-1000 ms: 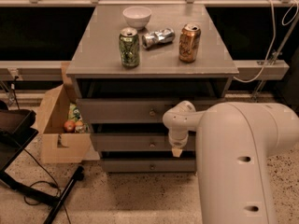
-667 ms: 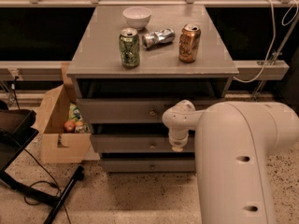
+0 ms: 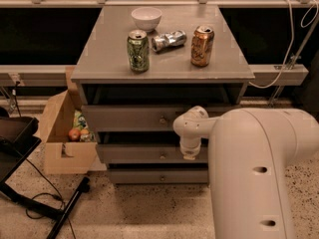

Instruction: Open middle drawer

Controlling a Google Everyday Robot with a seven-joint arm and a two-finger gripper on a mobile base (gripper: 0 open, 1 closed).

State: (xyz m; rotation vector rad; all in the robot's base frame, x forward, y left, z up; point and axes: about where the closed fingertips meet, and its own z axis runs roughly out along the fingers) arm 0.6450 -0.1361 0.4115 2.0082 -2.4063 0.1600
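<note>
Hardly anything has shifted this past second: the middle drawer (image 3: 129,153) looks shut, its knob (image 3: 162,156) just left of my hand (image 3: 189,154). Whether the hand is open, I cannot tell. I judge I'm already at the drawer; next I need to pull it open.

Gripper (image 3: 190,155) at middle drawer (image 3: 130,153) front, just right of knob (image 3: 162,156); green can (image 3: 138,51), bowl (image 3: 146,18) on cabinet top (image 3: 107,46).
</note>
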